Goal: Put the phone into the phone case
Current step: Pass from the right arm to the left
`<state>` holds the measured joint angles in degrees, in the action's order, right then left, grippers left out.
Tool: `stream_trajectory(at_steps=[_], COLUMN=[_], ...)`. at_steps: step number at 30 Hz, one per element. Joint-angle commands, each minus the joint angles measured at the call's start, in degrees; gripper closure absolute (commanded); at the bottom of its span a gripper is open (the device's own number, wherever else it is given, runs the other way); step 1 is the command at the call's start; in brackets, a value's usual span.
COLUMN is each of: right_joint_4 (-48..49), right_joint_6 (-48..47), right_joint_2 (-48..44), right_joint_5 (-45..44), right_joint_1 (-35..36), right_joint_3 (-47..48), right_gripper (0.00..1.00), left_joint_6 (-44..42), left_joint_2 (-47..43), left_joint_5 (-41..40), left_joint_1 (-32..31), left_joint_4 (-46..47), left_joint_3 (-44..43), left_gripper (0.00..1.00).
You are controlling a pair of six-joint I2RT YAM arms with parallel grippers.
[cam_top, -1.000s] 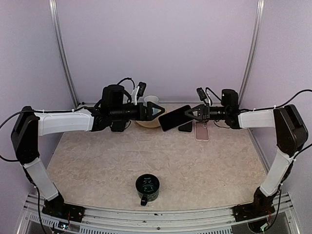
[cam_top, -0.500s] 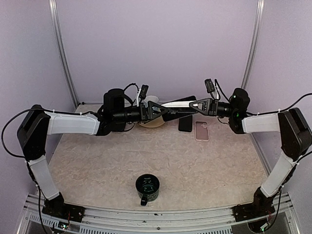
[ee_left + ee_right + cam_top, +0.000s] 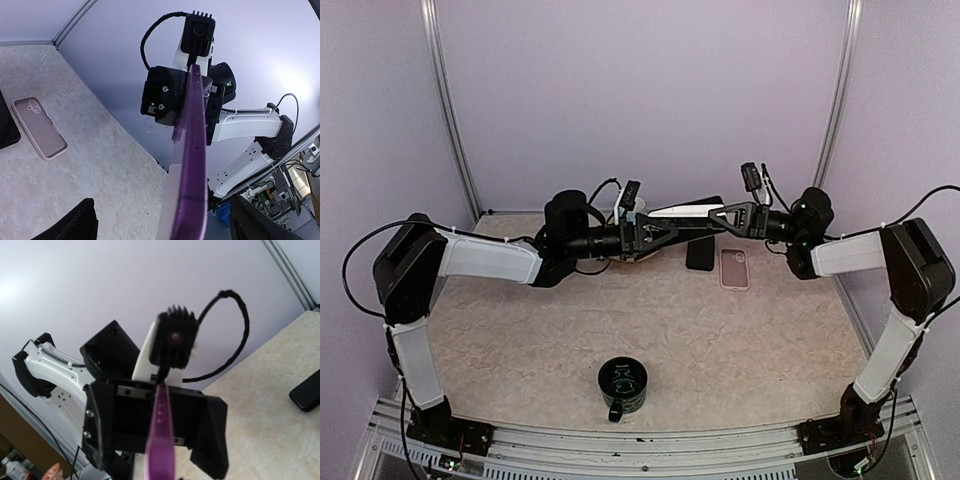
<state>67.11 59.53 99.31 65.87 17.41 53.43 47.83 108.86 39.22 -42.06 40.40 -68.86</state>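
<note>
Gently now: your right fingers (image 3: 728, 214) pinch the thin purple phone (image 3: 194, 150) high over the worktop (image 3: 570, 330). Your left fingers (image 3: 655, 232) stand wide around it; close them squarely before letting go.

The purple phone (image 3: 192, 165) stands edge-on mid-frame; the pink phone case (image 3: 39, 128) lies flat on the table (image 3: 100, 150).

Over phone case (image 3: 734, 268): open from above.
Case left side: black slab (image 3: 699, 257) just beside it.
Rear, mid-air: phone (image 3: 685, 211) bars crossing.
Front counter (image 3: 500, 330): mug (image 3: 622, 383) at centre, passage either side.
</note>
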Motion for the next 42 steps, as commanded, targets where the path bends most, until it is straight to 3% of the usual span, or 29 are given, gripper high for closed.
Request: stream_trajectory(at_steps=[1,16,23,31,42], right_joint_4=[4.5,5.0,4.6,4.3,3.0], right_joint_6=[0.3,0.0,-0.1,0.0,-0.4], right_joint_2=[0.7,2.2,2.7,3.0,2.5], right_joint_5=[-0.1,-0.5,-0.6,-0.7,-0.6], right_joint_1=[-0.1,0.4,0.9,1.1,1.3], right_joint_3=[-0.6,-0.7,-0.4,-0.1,-0.1], right_gripper=[1.0,1.0,1.0,1.0,1.0], left_joint_6=[1.8,4.6,4.6,5.0,4.0], left_joint_2=[1.0,3.1,3.5,3.8,3.2], left_joint_5=[1.8,3.0,3.0,3.4,3.3], left_joint_1=[-0.2,-0.6,-0.7,-0.5,-0.1], left_joint_4=[4.6,8.2,8.5,9.2,9.3], left_joint_3=[-2.4,-2.9,-2.8,-2.4,-0.7], left_gripper=[0.15,0.34,0.49,0.78,1.0])
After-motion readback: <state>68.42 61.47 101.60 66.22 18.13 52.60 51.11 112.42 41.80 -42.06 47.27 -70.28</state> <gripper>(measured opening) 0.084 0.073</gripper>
